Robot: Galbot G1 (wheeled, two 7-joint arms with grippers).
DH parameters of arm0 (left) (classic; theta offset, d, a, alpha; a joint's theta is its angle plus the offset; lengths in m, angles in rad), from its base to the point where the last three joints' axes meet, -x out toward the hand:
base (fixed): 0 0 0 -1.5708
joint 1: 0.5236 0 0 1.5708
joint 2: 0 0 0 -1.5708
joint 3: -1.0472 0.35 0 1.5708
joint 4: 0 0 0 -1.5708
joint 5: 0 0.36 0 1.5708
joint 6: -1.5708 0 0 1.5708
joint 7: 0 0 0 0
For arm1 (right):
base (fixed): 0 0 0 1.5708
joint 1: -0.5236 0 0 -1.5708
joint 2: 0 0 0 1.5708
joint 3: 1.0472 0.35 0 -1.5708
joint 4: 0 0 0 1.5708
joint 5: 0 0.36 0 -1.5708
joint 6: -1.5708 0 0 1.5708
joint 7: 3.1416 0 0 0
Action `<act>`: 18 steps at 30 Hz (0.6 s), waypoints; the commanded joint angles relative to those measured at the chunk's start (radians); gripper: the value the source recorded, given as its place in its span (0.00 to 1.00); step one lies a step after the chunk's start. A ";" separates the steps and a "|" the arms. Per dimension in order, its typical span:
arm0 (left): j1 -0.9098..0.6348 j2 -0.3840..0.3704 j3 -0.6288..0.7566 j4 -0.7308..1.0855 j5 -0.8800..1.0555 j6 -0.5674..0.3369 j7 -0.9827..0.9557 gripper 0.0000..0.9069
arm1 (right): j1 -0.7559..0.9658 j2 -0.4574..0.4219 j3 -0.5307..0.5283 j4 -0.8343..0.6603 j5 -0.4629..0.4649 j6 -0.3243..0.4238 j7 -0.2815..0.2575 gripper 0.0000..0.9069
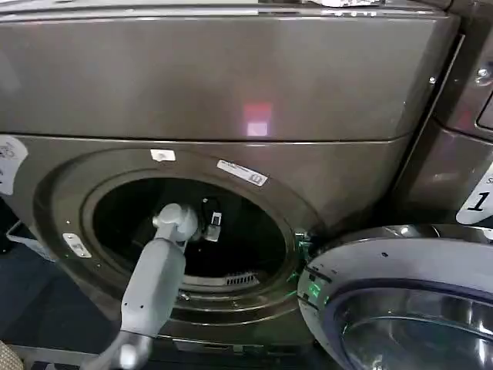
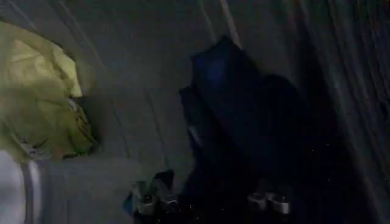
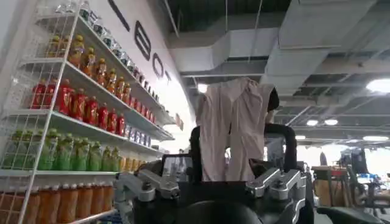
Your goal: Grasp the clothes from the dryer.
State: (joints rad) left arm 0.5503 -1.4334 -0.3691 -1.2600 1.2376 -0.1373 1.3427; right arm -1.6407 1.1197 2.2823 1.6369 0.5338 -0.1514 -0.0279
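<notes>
Inside, left gripper reaches through round opening of dryer, arm angled up from below. Jaws spread wide, empty, fingertips just short of dark cloth heaped against drum wall. Yellow-green cloth lies beside it, apart. Glass door hangs open at right. Right gripper raised, open and empty, short of hanging beige cloth; bottle shelves behind.

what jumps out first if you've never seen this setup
The left arm reaches deep into the dryer through its round porthole, with the glass door swung open to the right. Inside the drum, a dark fabric mass lies ahead of the left gripper, whose jaws are open, and a yellow-green cloth lies off to one side.
</notes>
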 commanded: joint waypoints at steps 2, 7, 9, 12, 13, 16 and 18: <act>0.004 0.002 -0.002 0.035 -0.041 0.017 0.004 0.00 | -0.001 0.000 -0.001 -0.004 0.000 0.003 -0.001 1.00; 0.018 -0.001 -0.002 0.003 -0.151 0.053 -0.051 0.00 | 0.002 0.001 -0.008 0.014 0.009 -0.032 -0.007 1.00; 0.019 -0.006 -0.004 -0.007 -0.173 0.064 -0.135 0.00 | 0.004 0.004 -0.015 0.022 0.008 -0.038 -0.012 1.00; 0.020 -0.005 -0.004 -0.027 -0.268 0.108 -0.261 0.00 | 0.005 0.005 -0.021 0.024 0.010 -0.034 -0.011 1.00; 0.020 -0.007 -0.005 -0.035 -0.287 0.120 -0.291 0.00 | 0.005 0.004 -0.022 0.025 0.009 -0.034 -0.008 1.00; 0.025 -0.019 -0.011 -0.060 -0.351 0.166 -0.420 0.00 | 0.010 0.004 -0.019 0.042 0.008 -0.083 -0.010 1.00; 0.037 -0.026 -0.009 -0.084 -0.364 0.200 -0.487 0.00 | 0.014 0.004 -0.014 0.069 0.021 -0.147 -0.007 1.00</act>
State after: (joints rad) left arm 0.5774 -1.4454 -0.3780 -1.2751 1.0475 -0.0458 1.1812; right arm -1.6310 1.1246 2.2631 1.6620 0.5394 -0.1851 -0.0371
